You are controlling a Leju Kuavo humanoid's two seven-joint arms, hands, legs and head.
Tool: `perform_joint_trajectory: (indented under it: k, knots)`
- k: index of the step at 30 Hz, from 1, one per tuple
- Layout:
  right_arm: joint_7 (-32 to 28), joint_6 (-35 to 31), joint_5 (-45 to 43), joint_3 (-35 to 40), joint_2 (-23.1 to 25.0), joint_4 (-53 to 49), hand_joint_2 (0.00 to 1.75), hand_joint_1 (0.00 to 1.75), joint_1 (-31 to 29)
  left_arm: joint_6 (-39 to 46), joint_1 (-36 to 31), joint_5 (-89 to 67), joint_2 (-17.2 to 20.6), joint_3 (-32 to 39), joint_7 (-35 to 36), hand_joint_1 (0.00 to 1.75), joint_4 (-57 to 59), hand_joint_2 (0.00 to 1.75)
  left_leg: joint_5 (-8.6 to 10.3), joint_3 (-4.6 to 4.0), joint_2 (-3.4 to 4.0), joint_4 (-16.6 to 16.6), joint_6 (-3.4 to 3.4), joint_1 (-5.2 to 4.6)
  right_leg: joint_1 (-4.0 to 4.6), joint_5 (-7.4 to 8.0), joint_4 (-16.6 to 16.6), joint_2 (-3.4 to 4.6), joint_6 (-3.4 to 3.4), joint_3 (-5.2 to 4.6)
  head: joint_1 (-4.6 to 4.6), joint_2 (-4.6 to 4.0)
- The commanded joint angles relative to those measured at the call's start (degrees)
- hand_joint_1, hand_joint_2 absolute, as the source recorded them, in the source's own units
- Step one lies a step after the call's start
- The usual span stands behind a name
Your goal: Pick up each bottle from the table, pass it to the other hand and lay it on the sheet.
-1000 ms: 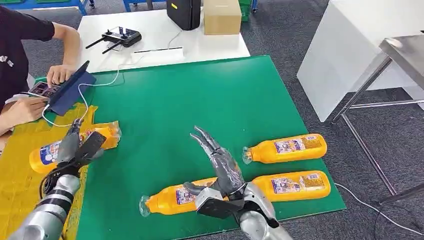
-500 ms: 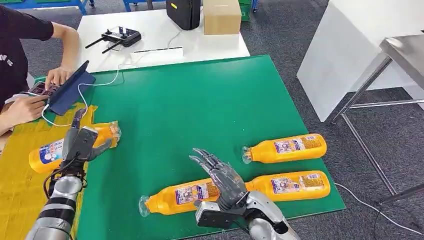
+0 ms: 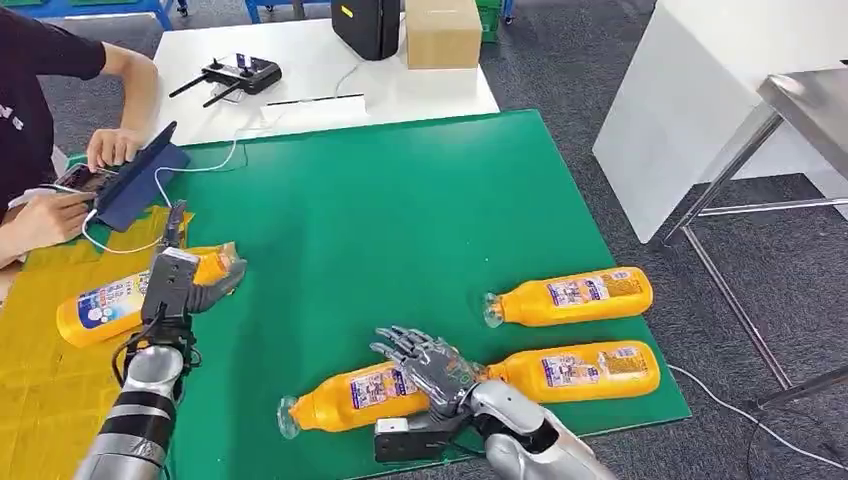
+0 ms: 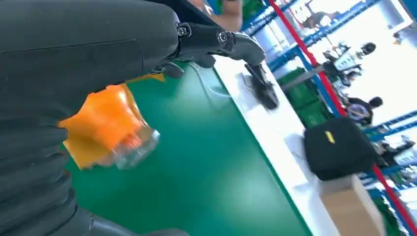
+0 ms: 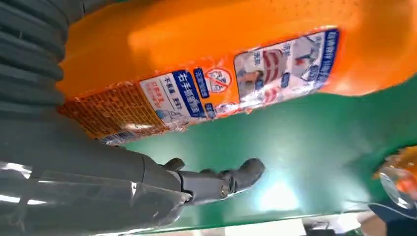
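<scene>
An orange bottle (image 3: 108, 301) lies on the yellow sheet (image 3: 40, 380) at the left, its neck (image 4: 115, 135) over the sheet's edge. My left hand (image 3: 177, 279) hovers open just beside that neck, holding nothing. Three more orange bottles lie on the green mat (image 3: 400, 200). The nearest one (image 3: 345, 396) lies under my right hand (image 3: 432, 361), whose spread fingers reach over its body. In the right wrist view its label (image 5: 231, 78) is close against the palm, the fingers (image 5: 216, 181) stretched out beside it, not closed. The other two bottles (image 3: 570, 295) (image 3: 585, 367) lie to the right.
A person sits at the far left, hands (image 3: 110, 150) on a tablet (image 3: 140, 185) with a white cable. The white table (image 3: 300, 80) behind holds a remote controller (image 3: 230, 72), a black case and a cardboard box (image 3: 443, 32). A steel table (image 3: 800, 110) stands right.
My right hand has come down from a raised pose onto the nearest bottle. My left hand has drawn away from the sheet bottle's body toward its neck and turned upright.
</scene>
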Motion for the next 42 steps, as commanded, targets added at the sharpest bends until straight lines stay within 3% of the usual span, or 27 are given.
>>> perform_joint_trajectory:
  k: [1, 4, 5, 6, 15, 16, 17, 18, 24, 26, 37, 42]
  knots:
    - [2.97, 1.04, -0.2, 5.11, 4.25, 19.94, 1.75, 0.0, -5.35, 0.09, -2.56, 1.57, -1.95, -4.58, 0.39, 0.0, 1.72, 1.75, 0.01, 0.28, -0.32, -0.05, -0.1, 0.17, 0.14, 0.0, -0.15, -0.03, -0.05, 0.39, -0.02, 0.0]
    - [3.07, 1.04, -0.12, 5.35, 4.72, 21.24, 1.75, 0.0, -5.63, 0.12, -2.73, 1.76, -2.01, -5.0, 0.35, 0.0, 1.69, 1.75, -0.01, 0.4, -0.24, -0.03, -0.17, 0.15, 0.13, 0.05, -0.15, -0.02, -0.05, 0.44, 0.0, 0.0]
    - [3.79, 0.39, -0.16, 5.02, 5.21, 22.3, 1.75, 0.1, -5.75, 0.08, -2.75, 1.91, -2.01, -5.29, 0.31, 0.0, 1.65, 1.75, -0.03, 0.5, -0.14, -0.04, -0.14, 0.11, 0.09, 0.03, -0.13, 0.02, -0.04, 0.49, -0.02, 0.0]
    - [4.68, -0.99, 0.16, 4.4, 5.87, 23.09, 1.75, 0.61, -5.6, 0.21, -2.57, 2.22, -2.04, -5.59, 0.31, 0.0, 1.36, 1.75, -0.04, 0.58, -0.1, -0.03, -0.17, 0.12, 0.09, 0.06, -0.12, 0.09, -0.05, 0.55, -0.02, 0.0]
    - [4.76, -1.12, 0.24, 4.46, 6.06, 23.15, 1.75, 0.61, -5.49, 0.26, -2.43, 2.26, -2.11, -5.65, 0.31, 0.0, 1.27, 1.75, -0.02, 0.64, -0.12, -0.04, -0.18, 0.13, 0.1, 0.09, -0.14, 0.1, -0.07, 0.63, -0.02, 0.0]
    - [4.98, -1.27, 0.35, 4.43, 6.24, 23.45, 1.75, 1.69, -5.53, 0.23, -2.29, 2.29, -1.99, -5.77, 0.33, 0.0, 1.04, 1.75, -0.01, 0.69, -0.1, -0.06, -0.19, 0.15, 0.12, 0.1, -0.17, 0.1, -0.09, 0.67, 0.0, 0.0]
    - [5.06, -1.28, 0.47, 4.47, 6.36, 23.87, 1.75, 1.75, -5.63, 0.23, -2.16, 2.46, -1.93, -5.93, 0.38, 0.0, 0.84, 1.75, 0.01, 0.66, -0.16, -0.07, -0.2, 0.18, 0.14, 0.13, -0.2, 0.09, -0.1, 0.66, 0.0, 0.0]
    - [4.95, -1.47, 0.25, 3.8, 6.57, 24.43, 1.75, 1.69, -5.79, 0.31, -2.09, 3.12, -2.1, -6.6, 0.46, 0.0, 0.86, 1.75, -0.03, 0.8, -0.01, -0.06, -0.19, 0.14, 0.11, 0.16, -0.17, 0.12, -0.19, 0.75, 0.0, 0.0]
    - [4.9, -3.0, -0.04, 2.14, 6.83, 23.64, 1.75, 1.75, -5.4, 0.64, -1.55, 4.24, -2.01, -7.06, 0.31, 0.0, 0.51, 1.75, 0.0, 1.13, 0.02, -0.06, -0.19, 0.16, 0.17, 0.19, -0.17, 0.14, -0.24, 1.08, 0.0, 0.0]
    - [4.36, -7.18, -1.47, -1.24, 7.32, 20.4, 1.75, 1.75, -3.48, 0.69, -0.23, 4.81, -1.88, -6.82, 0.24, 0.0, -1.25, 1.75, 0.0, 1.13, 0.03, -0.05, -0.2, 0.16, 0.18, 0.19, -0.18, 0.16, -0.24, 1.07, -0.02, 0.02]
    - [4.9, -7.12, -1.2, -1.33, 7.33, 19.42, 1.75, 1.75, -3.22, 0.63, 0.27, 4.84, -1.78, -6.82, 0.27, 0.0, -1.94, 1.75, -0.05, 1.15, 0.11, -0.06, -0.17, 0.12, 0.13, 0.14, -0.12, 0.2, -0.22, 1.07, 0.0, 0.0]
    - [2.17, -23.57, 1.95, -14.08, 9.54, 0.14, 1.75, 1.75, 6.81, -1.82, 6.93, 6.78, -1.63, -5.19, 1.25, 0.0, -11.37, 1.75, -0.08, 1.07, 0.1, -0.05, -0.19, 0.13, 0.14, 0.11, -0.11, 0.23, -0.24, 1.0, 0.0, 0.0]
